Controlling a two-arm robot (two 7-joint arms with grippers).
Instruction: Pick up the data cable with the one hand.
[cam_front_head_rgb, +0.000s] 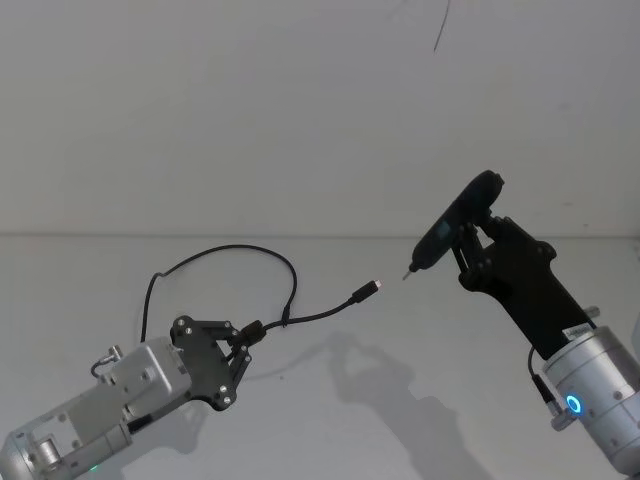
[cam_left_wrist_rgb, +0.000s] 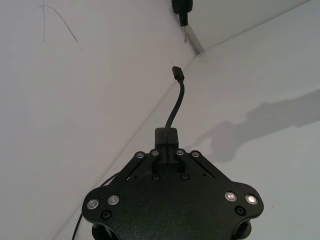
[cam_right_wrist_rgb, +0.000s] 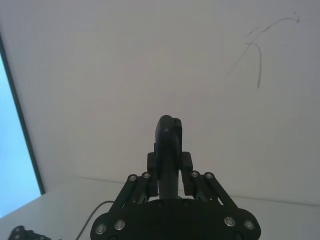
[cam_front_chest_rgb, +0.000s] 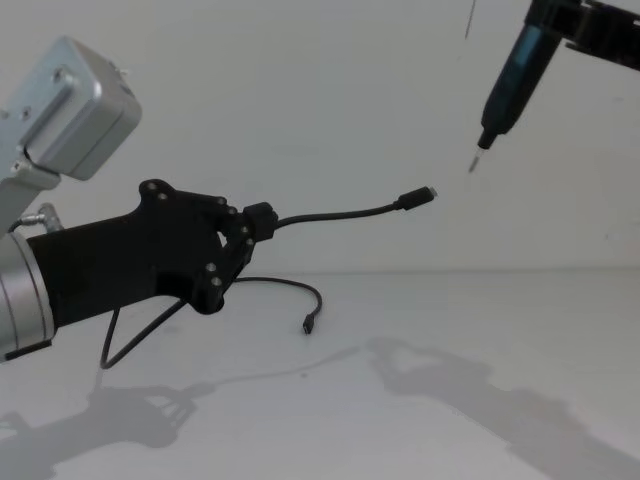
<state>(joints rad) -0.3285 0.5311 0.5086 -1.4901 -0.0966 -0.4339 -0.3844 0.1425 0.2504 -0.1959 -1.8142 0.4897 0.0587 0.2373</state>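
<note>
The data cable (cam_front_head_rgb: 322, 312) is a thin black cord, and my left gripper (cam_front_head_rgb: 248, 335) is shut on it a short way behind one plug. That plug (cam_front_chest_rgb: 420, 196) sticks out forward in the air, seen also in the left wrist view as the cable (cam_left_wrist_rgb: 178, 98) rising from the left gripper (cam_left_wrist_rgb: 166, 134). The rest of the cord loops back and hangs down, with its other plug (cam_front_chest_rgb: 310, 325) at the table. My right gripper (cam_front_head_rgb: 477, 237) is raised on the right, shut on a slim black pen-like tool (cam_front_head_rgb: 452, 222) whose metal tip points toward the free plug.
A white table (cam_front_head_rgb: 400, 430) meets a plain white wall (cam_front_head_rgb: 250, 120) behind. The wall carries a thin dark mark (cam_front_head_rgb: 440, 25). Both arms cast shadows on the table between them.
</note>
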